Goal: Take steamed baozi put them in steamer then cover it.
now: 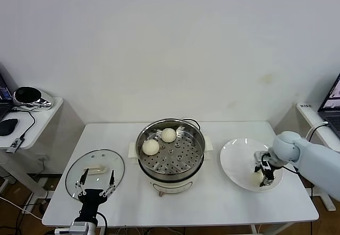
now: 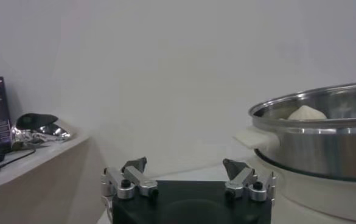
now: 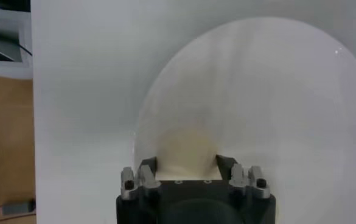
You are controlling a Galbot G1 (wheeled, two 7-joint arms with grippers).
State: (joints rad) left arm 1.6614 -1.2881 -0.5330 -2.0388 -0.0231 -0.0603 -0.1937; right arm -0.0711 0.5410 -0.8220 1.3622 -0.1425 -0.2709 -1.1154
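Note:
The steamer stands mid-table with two baozi on its perforated tray. It also shows in the left wrist view, with one bun over the rim. My right gripper is down on the white plate, its fingers closing in on both sides of a third baozi that rests on the plate. A fourth bun on the plate is mostly hidden by that gripper. The glass cover lies flat at the table's left. My left gripper is open and empty over its near edge.
A side table at the far left holds a shiny object and a mouse. A laptop desk stands at the far right. The steamer's cord runs behind the pot.

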